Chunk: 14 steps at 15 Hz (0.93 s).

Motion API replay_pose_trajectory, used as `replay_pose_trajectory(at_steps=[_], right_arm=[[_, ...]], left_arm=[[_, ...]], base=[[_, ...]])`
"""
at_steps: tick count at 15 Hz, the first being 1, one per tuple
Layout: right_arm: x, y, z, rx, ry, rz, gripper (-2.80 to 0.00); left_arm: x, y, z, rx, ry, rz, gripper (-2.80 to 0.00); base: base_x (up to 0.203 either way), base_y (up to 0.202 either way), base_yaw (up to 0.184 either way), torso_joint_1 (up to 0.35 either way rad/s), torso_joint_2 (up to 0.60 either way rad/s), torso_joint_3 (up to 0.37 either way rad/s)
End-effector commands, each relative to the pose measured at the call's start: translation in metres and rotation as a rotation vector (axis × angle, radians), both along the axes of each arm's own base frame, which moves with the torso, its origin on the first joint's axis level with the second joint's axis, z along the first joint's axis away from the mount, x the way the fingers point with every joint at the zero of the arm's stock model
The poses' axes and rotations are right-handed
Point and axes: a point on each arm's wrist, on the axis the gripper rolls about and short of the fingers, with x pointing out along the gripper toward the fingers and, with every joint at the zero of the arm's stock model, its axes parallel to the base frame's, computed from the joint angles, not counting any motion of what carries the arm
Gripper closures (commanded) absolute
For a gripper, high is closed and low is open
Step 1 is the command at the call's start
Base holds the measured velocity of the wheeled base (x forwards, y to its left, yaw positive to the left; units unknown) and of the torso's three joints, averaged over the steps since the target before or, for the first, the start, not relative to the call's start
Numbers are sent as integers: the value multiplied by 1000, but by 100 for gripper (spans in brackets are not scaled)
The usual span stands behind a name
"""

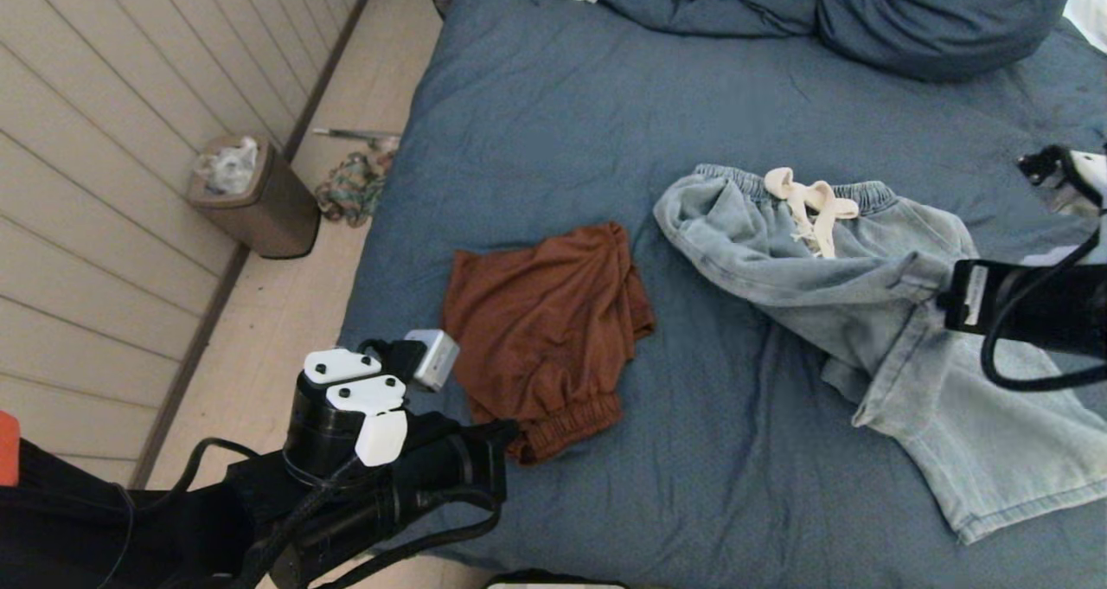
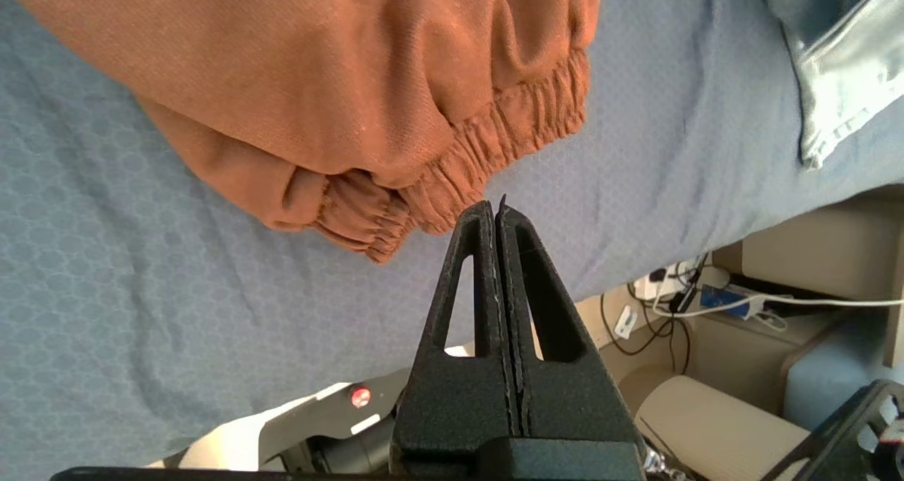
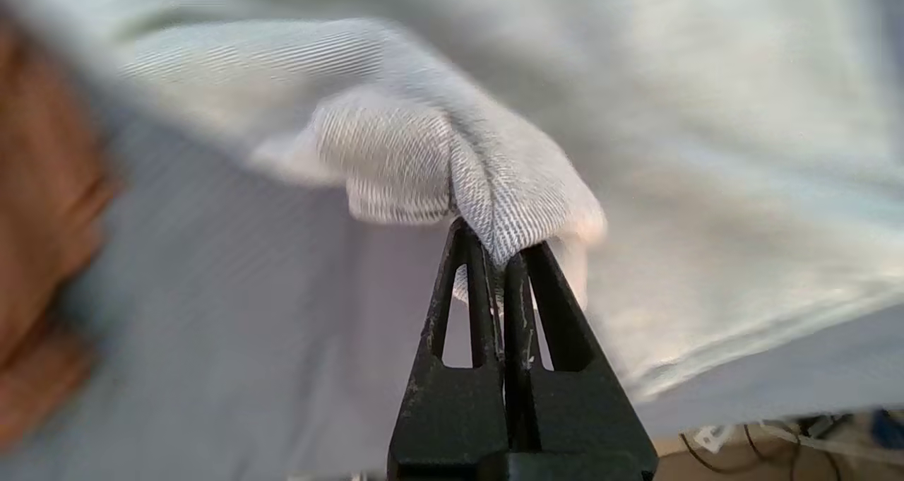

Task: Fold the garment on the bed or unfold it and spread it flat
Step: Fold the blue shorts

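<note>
The bed (image 1: pixel 553 122) has a wrinkled slate-blue cover. Light denim shorts (image 1: pixel 804 260) with a cream drawstring lie crumpled on its right half. My right gripper (image 1: pixel 943 299) is shut on a raised fold of this denim (image 3: pixel 494 177), with the cloth pinched between the fingertips of the right gripper (image 3: pixel 498 248). Rust-brown shorts (image 1: pixel 545 321) lie bunched to the left of the denim. My left gripper (image 1: pixel 510 438) hovers at their elastic waistband (image 2: pixel 452 177), near the bed's front edge. The left gripper (image 2: pixel 496 209) is shut and holds nothing.
A bunched blue duvet (image 1: pixel 735 5) and pillow (image 1: pixel 934 18) lie at the head of the bed. On the floor to the left stand a brown waste bin (image 1: pixel 255 195) and some clutter (image 1: pixel 350 187). Cables (image 2: pixel 706 297) lie below the bed's front edge.
</note>
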Motion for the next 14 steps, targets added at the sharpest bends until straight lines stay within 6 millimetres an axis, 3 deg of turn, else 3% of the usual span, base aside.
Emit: replay_pose_trajectory(at_steps=[1, 5, 10, 14], right_arm=[[9, -44, 8, 16, -10, -136, 0], [15, -98, -2, 33, 46, -219, 0], [-1, -150, -8, 183, 206, -246, 0], [8, -195, -37, 239, 322, -284, 0]], left_arm=[[0, 0, 1, -6, 0, 0, 0], [-1, 0, -2, -1, 8, -10, 0], [-4, -2, -1, -4, 4, -19, 0], [-5, -1, 1, -6, 2, -19, 0]], base=[[0, 0, 0, 0, 0, 0], [0, 0, 0, 0, 0, 0], [0, 0, 0, 0, 0, 0], [0, 0, 0, 0, 0, 0]])
